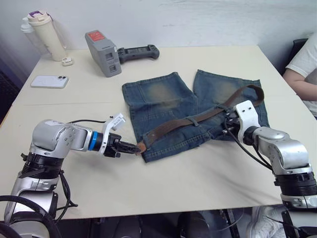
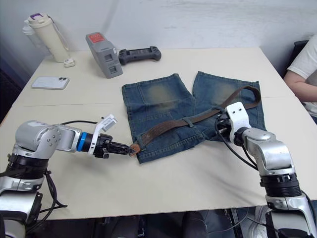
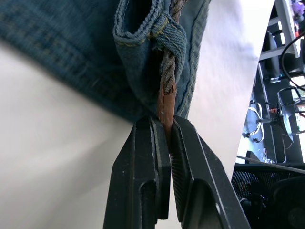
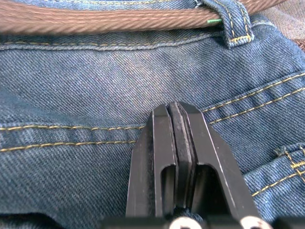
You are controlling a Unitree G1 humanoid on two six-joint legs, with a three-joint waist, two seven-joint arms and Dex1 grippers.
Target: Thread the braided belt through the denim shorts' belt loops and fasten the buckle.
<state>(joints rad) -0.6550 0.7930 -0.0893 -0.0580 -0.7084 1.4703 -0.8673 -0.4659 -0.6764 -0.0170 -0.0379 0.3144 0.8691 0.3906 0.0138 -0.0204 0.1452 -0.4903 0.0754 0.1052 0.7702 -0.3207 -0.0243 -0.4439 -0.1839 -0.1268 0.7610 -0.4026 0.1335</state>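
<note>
A: The blue denim shorts with faded tan patches point(image 1: 168, 106) lie flat mid-table, waistband toward the near edge. The long dark brown braided belt point(image 2: 168, 126) runs along it, its far-right length curling over the right leg.

B: And the 2 pincers?

A: The left gripper point(image 1: 130, 147) pinches the belt's tan tip, just past a short denim belt loop point(image 3: 167, 36). The right gripper point(image 4: 178, 119) is pressed closed on bare denim, pinching a thin fold of it.

B: Risk?

A: I'd guess a hard tug drags the shorts, or the tip slips free.
</note>
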